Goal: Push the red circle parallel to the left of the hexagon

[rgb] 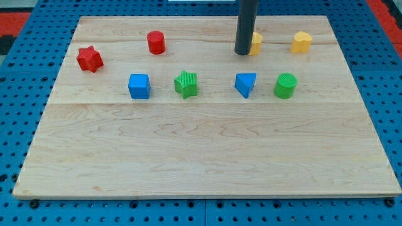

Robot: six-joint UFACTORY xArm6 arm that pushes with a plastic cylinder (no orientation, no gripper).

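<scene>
Red was the colour you had to track: the red circle (156, 42) stood near the view's top edge of the wooden board (207, 157), left of centre. Your rod carried no pincer at all, so nothing could open, close or hold; it was a straight dark rod coming down from the view's top, and my tip (243, 53) rested on the board well to the view's right of the red circle, at nearly the same height in the view. The tip and the circle were well apart, with bare wood between them.

Just beside the tip, on its right and partly hidden behind the rod, you had a yellow block (255, 43) whose shape I could not make out. A second yellow block (301, 42) sat further right; whether it was the hexagon I could not tell for sure.

At the far left lay a red star (90, 58), a little lower than the circle. Below these ran a row of 4: a blue cube (139, 86), a green star-like block (186, 84), a blue triangle (245, 84) and a green cylinder (285, 86). The blue triangle lay almost directly below the tip, apart from it.
</scene>
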